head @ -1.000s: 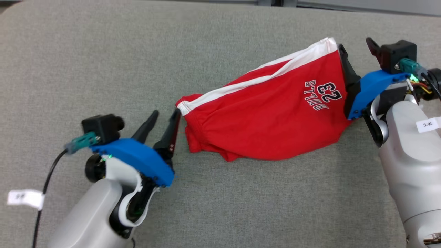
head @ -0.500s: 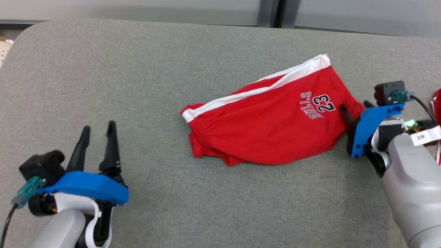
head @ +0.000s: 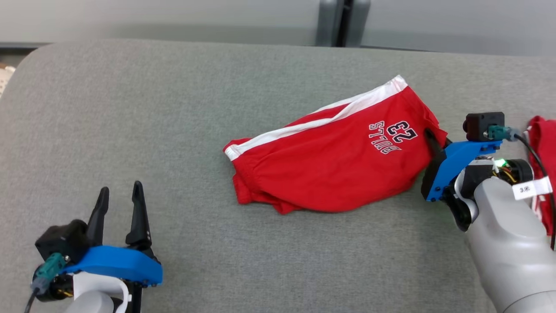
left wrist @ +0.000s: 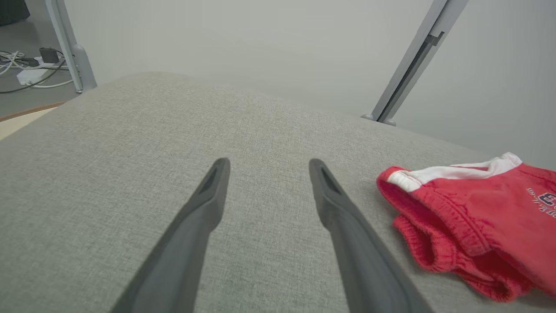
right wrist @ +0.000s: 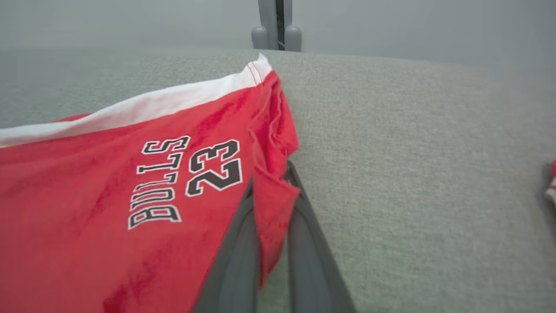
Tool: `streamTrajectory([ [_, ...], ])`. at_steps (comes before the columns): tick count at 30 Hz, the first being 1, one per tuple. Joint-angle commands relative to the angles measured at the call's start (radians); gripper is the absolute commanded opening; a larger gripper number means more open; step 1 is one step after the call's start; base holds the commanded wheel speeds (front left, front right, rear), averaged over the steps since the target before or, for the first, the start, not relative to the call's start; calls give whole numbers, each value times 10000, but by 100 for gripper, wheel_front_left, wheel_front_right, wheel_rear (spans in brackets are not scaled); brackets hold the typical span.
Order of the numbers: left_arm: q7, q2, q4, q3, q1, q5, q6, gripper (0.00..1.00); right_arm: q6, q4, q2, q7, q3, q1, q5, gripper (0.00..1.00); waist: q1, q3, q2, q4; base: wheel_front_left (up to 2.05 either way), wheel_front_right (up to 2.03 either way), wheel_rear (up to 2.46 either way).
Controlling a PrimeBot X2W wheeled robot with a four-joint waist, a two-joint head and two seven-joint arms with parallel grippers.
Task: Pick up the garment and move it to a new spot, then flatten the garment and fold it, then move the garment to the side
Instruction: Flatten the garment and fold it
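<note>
Grey fabric surface (head: 173, 108), pale wall (head: 173, 17) behind (metal post (head: 339, 21)), red garment (head: 330, 169)

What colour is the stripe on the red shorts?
White. The stripe on the red fabric shorts shows best in the right wrist view.

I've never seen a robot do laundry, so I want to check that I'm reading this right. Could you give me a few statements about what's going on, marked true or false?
1. The right claw is closed on an edge of the red shorts. True.
2. The left claw is gripping the shorts too. False: it stands open over the grey surface, apart from the shorts.
3. The shorts carry the print BULLS 23. True.
4. The shorts have a yellow stripe. False: the stripe along their far edge is white.
</note>
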State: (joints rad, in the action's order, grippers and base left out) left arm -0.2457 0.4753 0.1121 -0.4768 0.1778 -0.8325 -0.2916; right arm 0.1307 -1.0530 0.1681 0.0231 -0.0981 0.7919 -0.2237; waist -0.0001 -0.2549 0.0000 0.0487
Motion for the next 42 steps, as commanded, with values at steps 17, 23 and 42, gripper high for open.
streamTrajectory([
  [17, -199, -732, 569, -48, -737, 775, 53, 100, 1, 1297, -662, 2168, 1184, -3207, -297, 0, 1, 1437, 0, -2036, 0, 0, 0],
  [23, -201, -1014, 721, -158, -553, 996, 215, 100, 1, 2026, -978, 2195, 1692, -3119, 177, 0, 1, 1476, 0, -1766, 0, 0, 0],
  [42, -204, -1616, 1114, 24, -582, 1232, 627, 100, 0, 3085, -1145, 731, -4162, -2423, -801, 0, 1, 1579, 0, -352, 0, 0, 0],
])
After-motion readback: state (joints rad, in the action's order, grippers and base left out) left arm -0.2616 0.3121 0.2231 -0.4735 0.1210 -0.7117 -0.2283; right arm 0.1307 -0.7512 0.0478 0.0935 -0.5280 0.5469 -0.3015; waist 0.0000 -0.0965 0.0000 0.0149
